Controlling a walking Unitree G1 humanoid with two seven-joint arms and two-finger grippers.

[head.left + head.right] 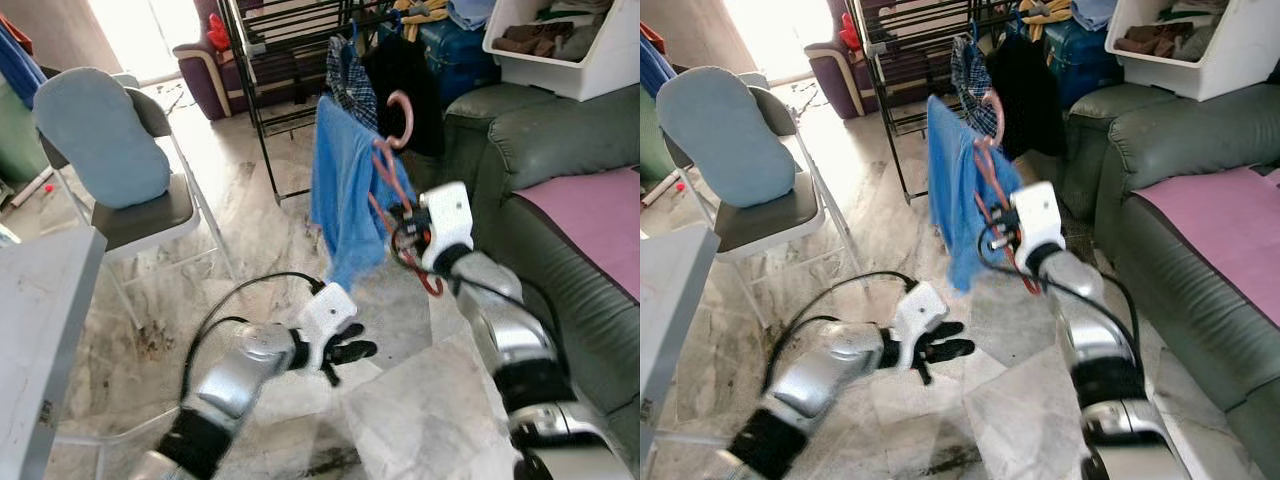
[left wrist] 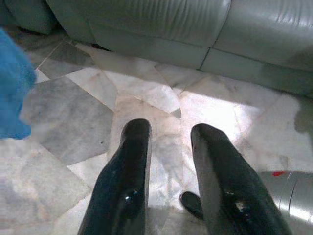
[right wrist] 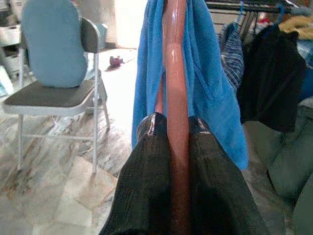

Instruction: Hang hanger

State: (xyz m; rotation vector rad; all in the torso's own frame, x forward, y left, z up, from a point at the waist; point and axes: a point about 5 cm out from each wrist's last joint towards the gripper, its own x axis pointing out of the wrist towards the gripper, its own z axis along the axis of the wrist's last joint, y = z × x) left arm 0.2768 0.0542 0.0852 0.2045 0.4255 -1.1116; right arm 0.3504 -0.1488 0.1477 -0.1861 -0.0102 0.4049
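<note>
A pinkish-red hanger (image 1: 392, 180) carries a blue garment (image 1: 345, 190) and is held up in the air in front of a black clothes rack (image 1: 270, 70). My right gripper (image 3: 173, 125) is shut on one of the hanger's side arms, with the hook (image 1: 402, 118) pointing up toward the rack. The same right gripper (image 1: 400, 220) is beside the blue cloth, below and short of the rack's bar. My left gripper (image 1: 355, 348) hovers high over the marble floor, open and holding nothing; its black fingers (image 2: 134, 161) are parted.
A plaid shirt (image 1: 350, 80) and a black garment (image 1: 408, 85) hang on the rack. A green sofa (image 1: 530, 150) with a pink cloth (image 1: 595, 215) is on the right, a folding chair with a blue cushion (image 1: 100, 135) on the left, a grey table edge (image 1: 40, 300) nearer.
</note>
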